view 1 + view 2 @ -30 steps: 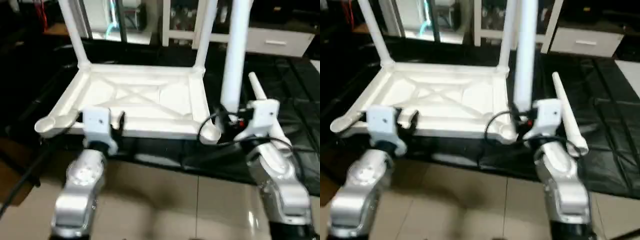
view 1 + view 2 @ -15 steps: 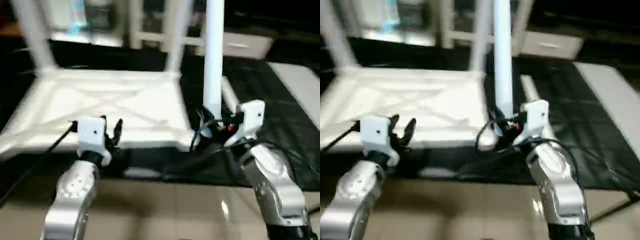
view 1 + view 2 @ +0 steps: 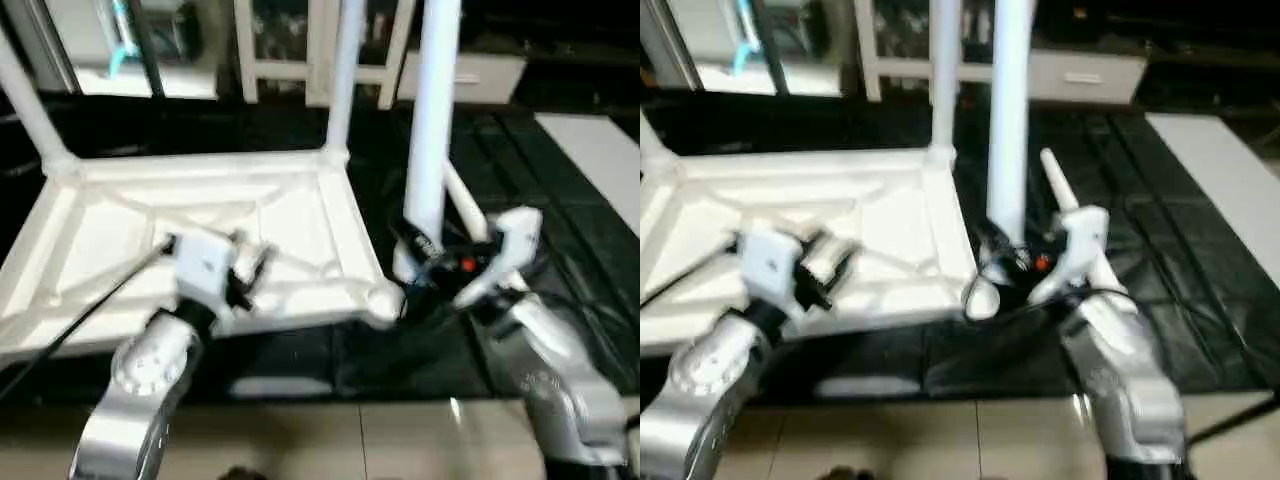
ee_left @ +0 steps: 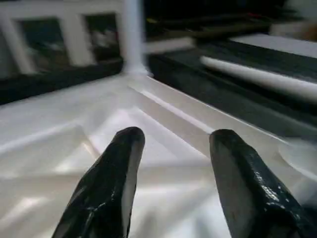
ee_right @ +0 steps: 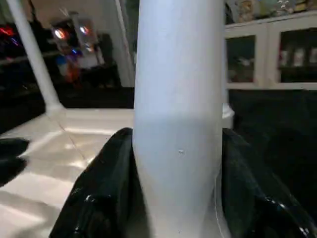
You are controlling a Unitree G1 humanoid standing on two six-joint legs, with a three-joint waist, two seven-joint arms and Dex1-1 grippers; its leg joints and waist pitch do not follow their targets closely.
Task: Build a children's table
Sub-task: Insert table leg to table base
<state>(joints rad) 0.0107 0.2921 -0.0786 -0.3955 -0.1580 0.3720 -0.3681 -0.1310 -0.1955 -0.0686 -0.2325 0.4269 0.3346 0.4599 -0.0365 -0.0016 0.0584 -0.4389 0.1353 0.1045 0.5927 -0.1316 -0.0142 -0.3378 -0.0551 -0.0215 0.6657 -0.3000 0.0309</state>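
Note:
The children's table top (image 3: 120, 230) lies upside down on the black mat, ribbed underside up. Two white legs stand in its far corners, one at the left (image 3: 28, 105) and one at the right (image 3: 345, 70). My right gripper (image 3: 420, 255) is shut on a third leg (image 3: 432, 120) and holds it upright just beyond the near right corner socket (image 3: 383, 300). In the right wrist view that leg (image 5: 178, 74) sits between the black fingers (image 5: 99, 188). Another leg (image 3: 1058, 180) lies on the mat behind this gripper. My left gripper (image 4: 176, 141) hangs open over the top's near rim, holding nothing.
A white glass-door cabinet (image 3: 290, 40) stands behind the mat (image 3: 560, 230). A pale panel (image 3: 600, 150) lies at the far right. Tiled floor (image 3: 300, 440) runs along the near side. A black cable (image 3: 90, 310) trails from my left wrist.
The head view has swung, shifting the whole picture. My left gripper now reaches further over the top's near rim. The right gripper still holds the leg upright by the near right corner.

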